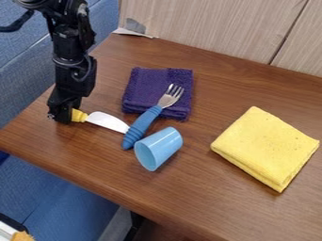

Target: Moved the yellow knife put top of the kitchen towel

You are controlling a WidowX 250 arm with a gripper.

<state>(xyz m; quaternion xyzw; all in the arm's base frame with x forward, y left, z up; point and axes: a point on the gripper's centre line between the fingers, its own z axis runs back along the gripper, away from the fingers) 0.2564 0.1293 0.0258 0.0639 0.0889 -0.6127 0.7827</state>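
Observation:
The black gripper (65, 116) hangs low at the table's left side, shut on the handle of the yellow knife (79, 116). Only a short yellow piece of that handle shows beside the gripper; the rest is hidden by it. The knife's white blade points right, its tip close to the blue fork handle. A folded purple towel (141, 89) lies behind and to the right of the knife. At the right is a folded yellow towel (267, 148).
A fork (143, 123) with a blue handle rests its tines on the purple towel. A light blue cup (158, 148) lies tipped over beside the handle. The wooden table (189, 197) meets a panel at the back and blue seating at the left.

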